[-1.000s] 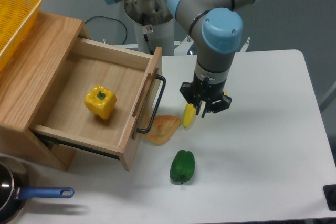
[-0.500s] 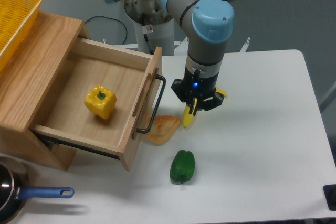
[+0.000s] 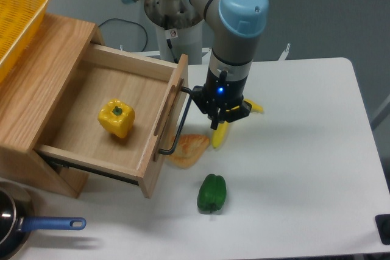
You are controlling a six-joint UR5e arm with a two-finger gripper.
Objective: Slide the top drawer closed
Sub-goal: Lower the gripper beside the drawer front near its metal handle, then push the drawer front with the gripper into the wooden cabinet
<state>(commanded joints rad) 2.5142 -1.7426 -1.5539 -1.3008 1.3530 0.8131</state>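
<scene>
- Drawer first: we see the top drawer [image 3: 106, 117] pulled well out of its light-wood cabinet [image 3: 36, 83], and we place everything else against it.
- Its front panel [image 3: 166, 117] faces the white table [image 3: 304, 168], and the black bar handle [image 3: 181, 120] runs along the outer face of that panel.
- Inside the drawer, near the middle of its floor, we find a yellow bell pepper [image 3: 116, 118] lying clear of all four walls.
- Just beyond the handle, on the table side, hangs the gripper [image 3: 217, 119], pointing down from the grey-and-blue arm [image 3: 234, 35] with a blue light showing on its wrist.
- Its fingers are nearly together; they are dark, small and overlap what lies below.
- Under the gripper, a little off from the drawer front, lies a banana [image 3: 220, 132]; whether the fingers touch it we cannot say.
- Against the lower end of the handle sits a piece of bread [image 3: 189, 149].
- Farther out from the front corner of the drawer we see a green bell pepper [image 3: 212, 193].
- On the cabinet top behind the drawer rests a yellow basket [image 3: 17, 16].
- Below the cabinet, at the table edge, a pan with a blue handle [image 3: 52, 224] pokes in.
</scene>
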